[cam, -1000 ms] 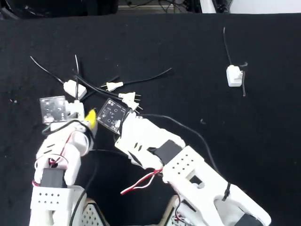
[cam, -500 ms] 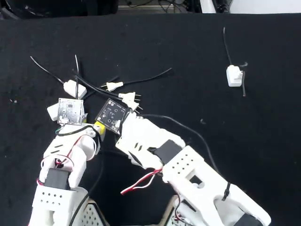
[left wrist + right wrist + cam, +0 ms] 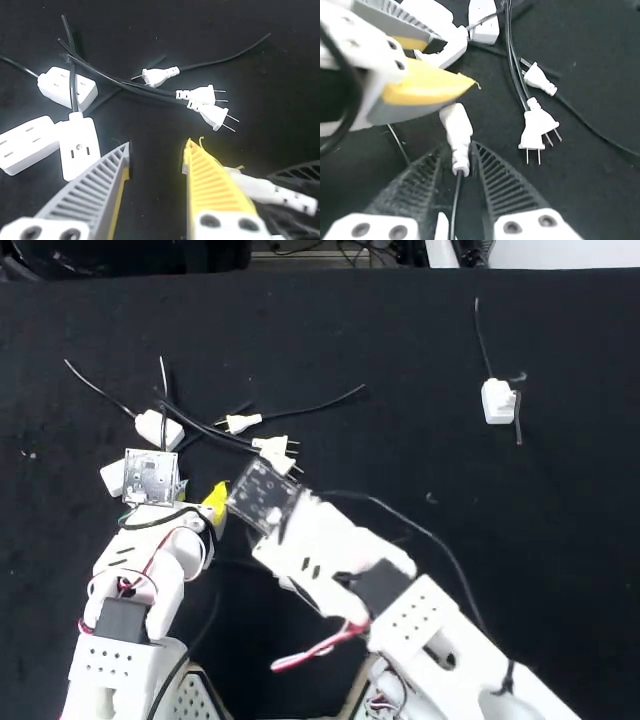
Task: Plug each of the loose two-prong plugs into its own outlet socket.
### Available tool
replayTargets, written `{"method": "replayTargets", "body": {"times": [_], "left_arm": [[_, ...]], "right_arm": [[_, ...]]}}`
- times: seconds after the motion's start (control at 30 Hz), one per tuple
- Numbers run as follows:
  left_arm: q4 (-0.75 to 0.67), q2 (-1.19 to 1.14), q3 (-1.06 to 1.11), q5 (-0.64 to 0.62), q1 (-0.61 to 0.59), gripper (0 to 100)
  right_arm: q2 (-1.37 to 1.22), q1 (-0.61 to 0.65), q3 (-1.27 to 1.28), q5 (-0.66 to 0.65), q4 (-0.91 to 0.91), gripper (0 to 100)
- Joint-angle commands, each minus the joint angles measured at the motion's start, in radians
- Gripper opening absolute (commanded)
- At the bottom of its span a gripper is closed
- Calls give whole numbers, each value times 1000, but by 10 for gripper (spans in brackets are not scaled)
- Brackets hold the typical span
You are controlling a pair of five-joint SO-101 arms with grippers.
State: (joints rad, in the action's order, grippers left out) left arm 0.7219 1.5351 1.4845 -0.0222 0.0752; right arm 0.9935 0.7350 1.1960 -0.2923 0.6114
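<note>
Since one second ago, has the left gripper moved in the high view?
Yes. Judged against the outlet socket just beyond it, the left gripper has shifted toward the picture's right side in the high view.

The table (image 3: 400, 320) is plain black; the loose plugs (image 3: 202, 95), the clamped plug (image 3: 456, 125) and the sockets (image 3: 75, 145) are white, with black cords (image 3: 227, 56); the left gripper (image 3: 156, 150) has ribbed grey and yellow fingers; the right gripper (image 3: 459, 150) has ribbed black ones.

A black cloth-covered counter (image 3: 560, 540) spans the high view. Beyond its far edge lie tangled dark cables (image 3: 330, 250) and a white surface (image 3: 560, 252).
</note>
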Motion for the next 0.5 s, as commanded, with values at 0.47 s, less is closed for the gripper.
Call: {"method": "replayTargets", "body": {"times": [0.47], "left_arm": [[-5,-9,-4,8,24,180]], "right_arm": [[96,38,1,5,-2,11]]}}
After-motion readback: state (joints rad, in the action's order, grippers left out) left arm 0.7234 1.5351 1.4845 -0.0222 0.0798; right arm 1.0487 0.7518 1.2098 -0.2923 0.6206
